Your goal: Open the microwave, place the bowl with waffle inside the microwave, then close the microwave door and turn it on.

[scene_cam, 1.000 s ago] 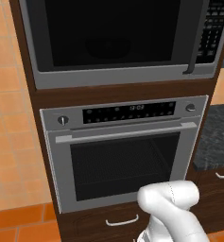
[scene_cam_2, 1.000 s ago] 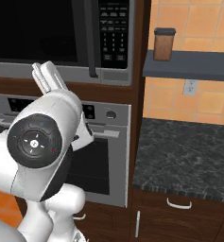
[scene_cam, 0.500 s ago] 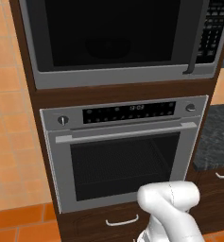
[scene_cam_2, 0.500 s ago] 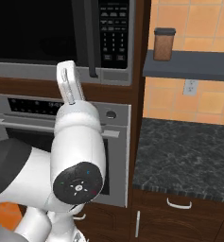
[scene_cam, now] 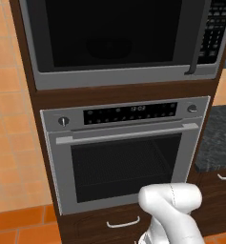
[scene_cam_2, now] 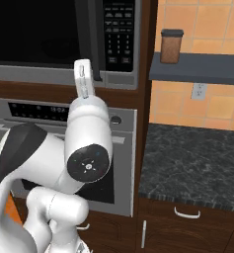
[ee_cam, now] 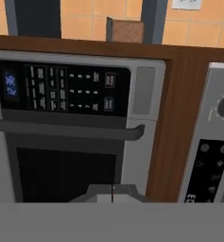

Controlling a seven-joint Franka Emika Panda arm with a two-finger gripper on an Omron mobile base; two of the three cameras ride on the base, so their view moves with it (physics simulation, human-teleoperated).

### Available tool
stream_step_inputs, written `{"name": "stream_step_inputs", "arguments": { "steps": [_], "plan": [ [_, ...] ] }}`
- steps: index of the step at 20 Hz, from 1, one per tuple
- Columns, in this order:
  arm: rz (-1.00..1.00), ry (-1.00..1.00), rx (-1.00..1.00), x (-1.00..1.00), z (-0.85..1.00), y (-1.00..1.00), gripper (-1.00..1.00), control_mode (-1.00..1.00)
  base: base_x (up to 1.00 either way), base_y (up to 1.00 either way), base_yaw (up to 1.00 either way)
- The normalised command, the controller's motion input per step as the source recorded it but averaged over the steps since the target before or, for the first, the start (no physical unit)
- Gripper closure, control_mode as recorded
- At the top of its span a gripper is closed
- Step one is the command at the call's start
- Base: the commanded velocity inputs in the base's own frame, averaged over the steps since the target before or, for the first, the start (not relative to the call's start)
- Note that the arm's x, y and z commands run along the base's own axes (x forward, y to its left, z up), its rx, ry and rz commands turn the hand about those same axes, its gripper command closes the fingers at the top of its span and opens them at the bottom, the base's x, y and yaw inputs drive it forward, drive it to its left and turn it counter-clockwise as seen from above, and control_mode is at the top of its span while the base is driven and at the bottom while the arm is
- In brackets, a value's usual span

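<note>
The microwave (scene_cam: pixel 133 78) is built in at the top of the dark wood column, with its microwave door (scene_cam: pixel 109 33) shut. A slim dark handle (scene_cam: pixel 198 43) runs beside the black keypad (scene_cam: pixel 217 28). In the right base view my gripper (scene_cam_2: pixel 82 64) points upward, shut and empty, just in front of the lower end of the handle (scene_cam_2: pixel 95 39). The hand view is rolled sideways: the keypad (ee_cam: pixel 66 90) lies above the handle (ee_cam: pixel 66 127), and my gripper (ee_cam: pixel 112 194) is shut at the bottom. The bowl shows dimly through the dark glass of the microwave door; the waffle can't be made out.
A silver oven (scene_cam: pixel 124 157) with a bar handle sits under the microwave. To its right is a dark stone counter (scene_cam_2: pixel 197 163) over cabinets. A brown jar (scene_cam_2: pixel 170 46) stands on a grey shelf (scene_cam_2: pixel 202 66) above it. Orange tile covers the walls.
In the right base view the arm has swung round and the hand has moved right and turned upright, closer to the microwave handle. The jaws stayed shut.
</note>
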Motion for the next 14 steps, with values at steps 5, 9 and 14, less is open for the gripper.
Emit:
{"name": "stream_step_inputs", "arguments": {
  "steps": [5, 9, 14],
  "plan": [
    [0.0, 0.09, 0.0, 0.29, 0.03, -0.27, 1.0, -1.0, 0.0, 0.0, 0.0],
    [0.0, 0.0, 0.04, 0.25, 0.09, -0.2, 1.0, -1.0, 0.0, 0.0, 0.0],
    [0.0, 0.0, 0.0, 0.23, 0.04, 0.0, 1.0, -1.0, 0.0, 0.0, 0.0]
  ]
}}
